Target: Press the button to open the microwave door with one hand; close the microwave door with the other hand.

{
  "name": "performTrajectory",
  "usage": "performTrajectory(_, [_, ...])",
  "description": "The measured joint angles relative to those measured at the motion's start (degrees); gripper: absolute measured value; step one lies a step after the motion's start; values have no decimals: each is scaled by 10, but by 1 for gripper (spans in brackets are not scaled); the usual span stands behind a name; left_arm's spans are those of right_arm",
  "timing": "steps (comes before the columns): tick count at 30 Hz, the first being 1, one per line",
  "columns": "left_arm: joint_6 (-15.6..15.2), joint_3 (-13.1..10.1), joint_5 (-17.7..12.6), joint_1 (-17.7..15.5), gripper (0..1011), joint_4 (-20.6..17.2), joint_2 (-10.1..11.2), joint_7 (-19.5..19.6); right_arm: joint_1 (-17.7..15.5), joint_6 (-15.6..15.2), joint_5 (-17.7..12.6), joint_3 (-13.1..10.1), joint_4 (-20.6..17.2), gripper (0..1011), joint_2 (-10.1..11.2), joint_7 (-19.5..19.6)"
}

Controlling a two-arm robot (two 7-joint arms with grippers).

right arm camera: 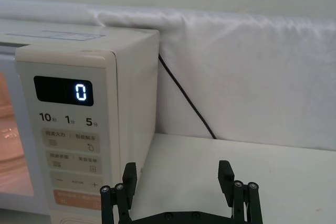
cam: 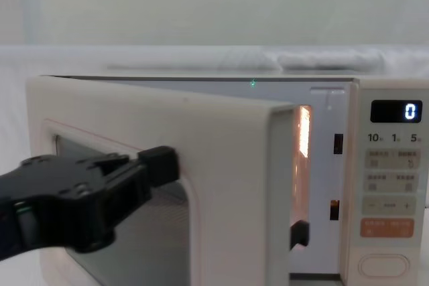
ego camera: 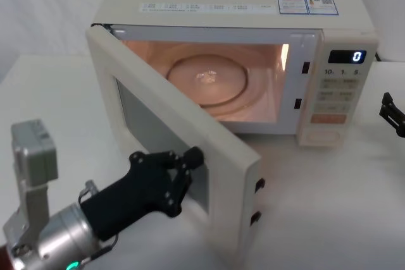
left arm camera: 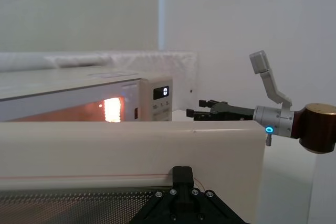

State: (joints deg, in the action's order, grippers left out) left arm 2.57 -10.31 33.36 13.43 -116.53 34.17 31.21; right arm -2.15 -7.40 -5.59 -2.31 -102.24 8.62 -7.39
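With the left gripper (ego camera: pixel 183 169) resting its black fingertips, drawn close together and pinching nothing, against the outer face of the microwave door (ego camera: pixel 221 175), the closing push will likely go best as a steady sweep along the hinge arc, contact kept near the free edge. That wide cream door with its dark window stands swung well out from the lit cavity; the button (cam: pixel 383 264) sits at the control panel's foot, and the right gripper (right arm camera: pixel 178 195) waits spread beside that panel.
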Motion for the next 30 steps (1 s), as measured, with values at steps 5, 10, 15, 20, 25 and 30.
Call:
performTrajectory(5, [-12,-26,3,-42,0,14,1,8,0,0,0,0,0,1002,0,0])
performTrajectory(10, [-21,-54,6,-85,0,32,-8,13,0,0,0,0,0,1002,0,0])
performTrajectory(15, [-26,-78,6,-119,0,52,-18,15,0,0,0,0,0,1002,0,0])
performTrajectory(20, [-28,-108,7,-163,0,85,-35,22,0,0,0,0,0,1002,0,0])
performTrajectory(25, [-27,-131,7,-198,0,121,-54,23,0,0,0,0,0,1002,0,0])
performTrajectory(30, [-17,-152,0,-235,0,163,-81,9,0,0,0,0,0,1002,0,0])
